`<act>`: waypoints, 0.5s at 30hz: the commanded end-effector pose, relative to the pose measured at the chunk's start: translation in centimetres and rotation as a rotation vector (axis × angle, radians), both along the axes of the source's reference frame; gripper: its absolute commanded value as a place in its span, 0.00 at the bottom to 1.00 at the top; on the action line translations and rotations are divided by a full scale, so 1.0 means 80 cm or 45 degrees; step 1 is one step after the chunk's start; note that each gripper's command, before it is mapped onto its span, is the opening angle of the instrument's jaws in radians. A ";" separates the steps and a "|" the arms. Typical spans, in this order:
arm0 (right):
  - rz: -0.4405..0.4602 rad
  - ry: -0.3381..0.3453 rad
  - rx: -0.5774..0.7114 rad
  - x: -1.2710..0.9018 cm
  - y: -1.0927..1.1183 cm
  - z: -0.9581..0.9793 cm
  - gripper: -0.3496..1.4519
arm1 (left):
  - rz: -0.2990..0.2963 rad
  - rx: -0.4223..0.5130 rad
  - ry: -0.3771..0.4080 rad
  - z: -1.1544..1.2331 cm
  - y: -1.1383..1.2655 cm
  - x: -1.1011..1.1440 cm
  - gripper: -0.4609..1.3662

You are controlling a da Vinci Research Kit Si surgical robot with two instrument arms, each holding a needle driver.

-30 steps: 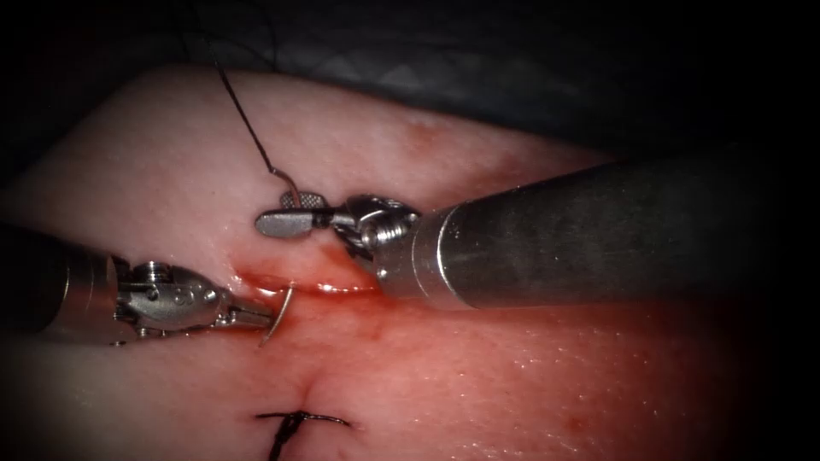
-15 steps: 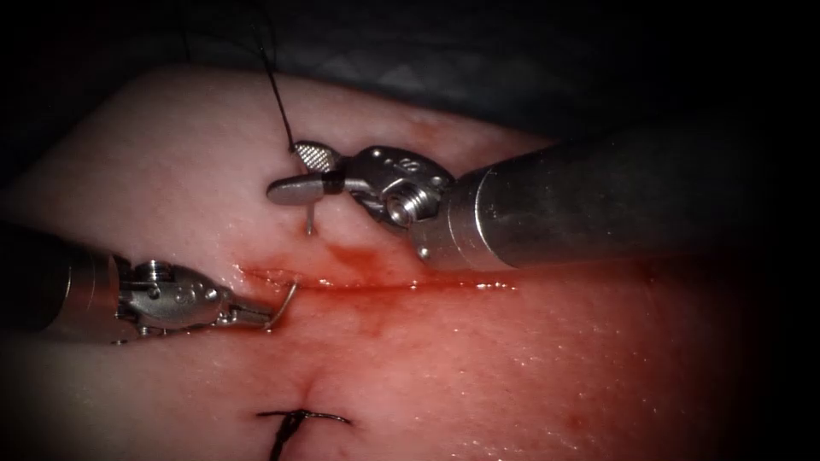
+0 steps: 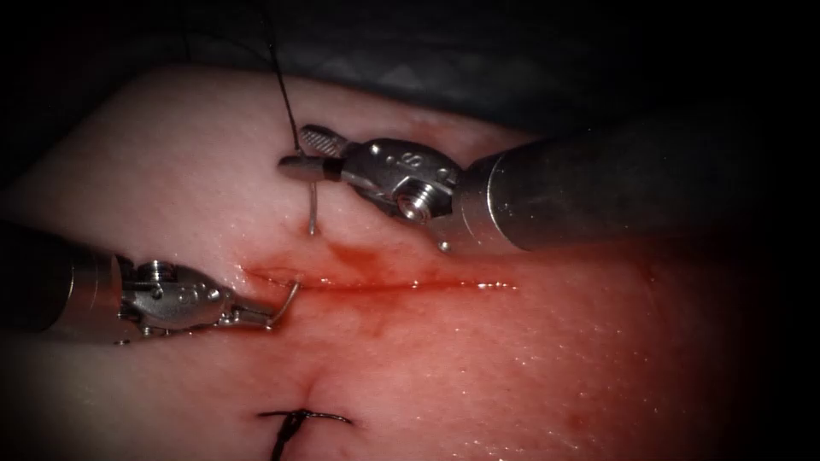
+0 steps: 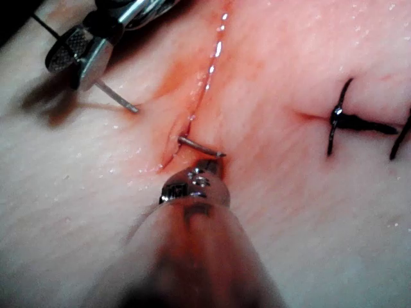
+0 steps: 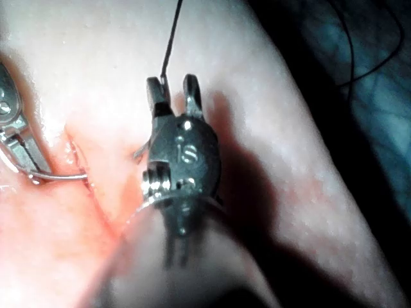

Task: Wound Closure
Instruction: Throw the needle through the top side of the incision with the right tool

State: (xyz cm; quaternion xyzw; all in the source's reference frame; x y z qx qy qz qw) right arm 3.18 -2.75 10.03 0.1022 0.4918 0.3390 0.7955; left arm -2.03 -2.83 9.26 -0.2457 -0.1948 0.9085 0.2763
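- Endoscope view: my left tool [image 3: 260, 317] comes in low on the left. Its jaws are closed on the needle [image 3: 288, 300], near the pointed end, just where it comes out at the left end of the cut [image 3: 384, 286].
- The back part of the needle stands up out of the tissue [image 3: 154, 171] on the far side of the cut and reaches to my right tool [image 3: 295, 149]. The middle of the curve is inside the tissue.
- The jaws of my right tool stand a little apart, with a narrow gap. The needle's back end is at the lower jaw, and I cannot tell if it touches.
- The thread [image 3: 282, 85] goes from these jaws up and away, dark and thin.
- Red fluid [image 3: 359, 256] lies along the cut. A finished stitch [image 3: 299, 418] sits on the near side.
- Left wrist view: my left tool [image 4: 212, 170] pinches the end of the needle [image 4: 200, 147], which bridges out of the cut [image 4: 209, 77]. My right tool [image 4: 74, 61] is on the other side of the cut, with its jaws apart. The stitch [image 4: 340, 119] is well apart from them.
- Right wrist view: the two jaws of my right tool [image 5: 172, 86] have a clear gap, and the thread [image 5: 170, 38] leaves from it. My left tool [image 5: 29, 168] holds the needle [image 5: 64, 174] at the cut.
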 end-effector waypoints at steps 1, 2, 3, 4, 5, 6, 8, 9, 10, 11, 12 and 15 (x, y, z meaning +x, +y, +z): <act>-0.006 -0.012 -0.003 0.0003 -0.0003 0.0004 0.27 | 0.004 0.009 -0.008 0.0000 0.0000 0.0000 0.10; -0.006 -0.018 -0.005 0.0004 -0.0004 0.0006 0.27 | 0.005 0.009 -0.008 0.0000 0.0000 0.0000 0.10; -0.018 -0.019 -0.004 0.0006 -0.0007 0.0009 0.27 | 0.005 0.009 -0.008 0.0000 0.0000 0.0000 0.10; -0.023 -0.024 -0.004 0.0007 -0.0009 0.0010 0.23 | 0.005 0.009 -0.008 0.0000 0.0000 0.0000 0.10; -0.033 -0.023 -0.001 0.0008 -0.0011 0.0011 0.09 | 0.005 0.009 -0.008 0.0000 0.0000 0.0000 0.10; -0.031 -0.012 0.029 0.0008 -0.0013 0.0012 0.00 | 0.005 0.009 -0.008 0.0000 0.0000 0.0000 0.10; 0.078 0.030 0.240 0.0008 -0.0019 0.0008 0.00 | 0.005 0.009 -0.008 0.0000 0.0000 0.0000 0.10; 0.148 0.043 0.349 0.0009 -0.0022 0.0005 0.00 | 0.005 0.009 -0.009 0.0000 0.0000 0.0000 0.10; 0.180 0.050 0.401 0.0009 -0.0023 0.0004 0.00 | 0.006 0.009 -0.009 0.0000 0.0000 0.0000 0.10; 0.226 0.059 0.471 0.0010 -0.0026 0.0001 0.00 | 0.006 0.009 -0.009 0.0000 0.0000 0.0001 0.10; 0.259 0.062 0.517 0.0012 -0.0029 -0.0002 0.00 | 0.006 0.009 -0.009 0.0000 0.0000 0.0001 0.10; 0.269 0.067 0.538 0.0014 -0.0036 -0.0007 0.00 | 0.006 0.009 -0.009 0.0000 0.0000 0.0001 0.10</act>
